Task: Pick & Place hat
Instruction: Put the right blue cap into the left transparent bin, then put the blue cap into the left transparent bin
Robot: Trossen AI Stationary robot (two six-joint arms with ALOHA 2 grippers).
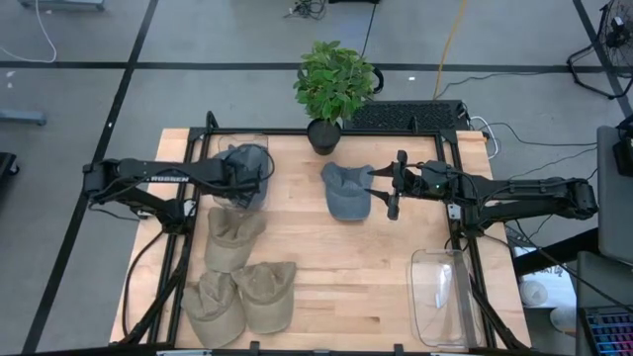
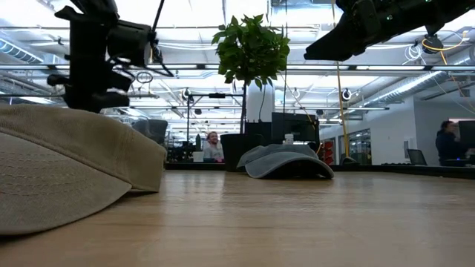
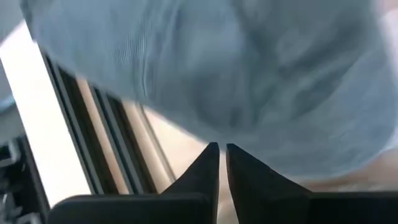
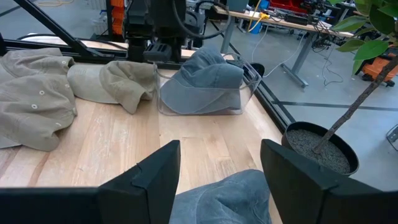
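The pale wooden counter (image 1: 346,267) has a black metal frame along its far and side edges. A clear plastic bin (image 1: 235,148) sits at the far left corner, and a second clear plastic bin (image 1: 442,309) lies at the near right. Bare wood stretches across the middle and near centre of the counter, between the tan caps and the right bin.

A blue-grey denim cap (image 1: 247,168) sits in the far-left bin. The left pincer (image 3: 222,158) reaches in from the left edge, forearm level, and hangs right over this cap; its fingers (image 3: 208,168) are pressed nearly together with nothing between them, just short of the fabric.

A second blue-grey denim cap (image 1: 347,190) lies on open wood near the far centre, just in front of a potted green plant in a black pot (image 1: 330,91). The right pincer (image 4: 219,168) stretches in from the right edge, raised above the counter, with its fingers (image 4: 152,177) about half open beside this cap and holding nothing.

Three tan cloth caps (image 1: 237,275) cluster along the left near side, touching one another.
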